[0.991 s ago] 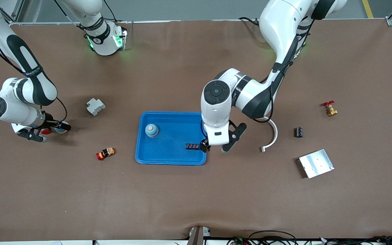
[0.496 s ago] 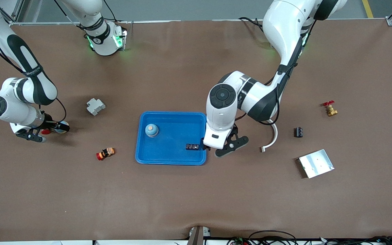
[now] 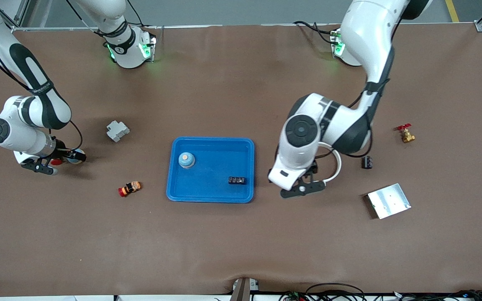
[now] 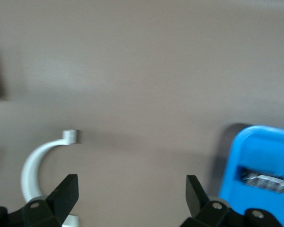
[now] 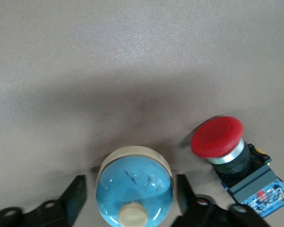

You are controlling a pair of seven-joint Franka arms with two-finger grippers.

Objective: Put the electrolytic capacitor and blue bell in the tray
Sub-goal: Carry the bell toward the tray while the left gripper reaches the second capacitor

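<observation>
No readable brand or label anywhere; print on the right arm's black band is too small to read.

Tray (image 3: 210, 196): bright blue, shallow, rounded corners, mid-table. In it, a blue bell (image 3: 186, 159) with a tan button near the corner toward the right arm's end, and a small black block (image 3: 237, 180) near the rim toward the left arm's end.

Right gripper (image 3: 55, 162) is low at the right arm's end, fingers (image 5: 75, 196) on either side of a second blue bell (image 5: 134, 187), domed, cream base ring, cream knob. Contact can't be confirmed. A red push-button (image 5: 217, 137) sits just beside it, its body cut off at the frame edge.

Left gripper (image 3: 302, 189) is over bare table between the tray and a white curved piece (image 4: 35, 163), jaws wide apart, nothing held.

Capacitor: can't pick it out.
</observation>
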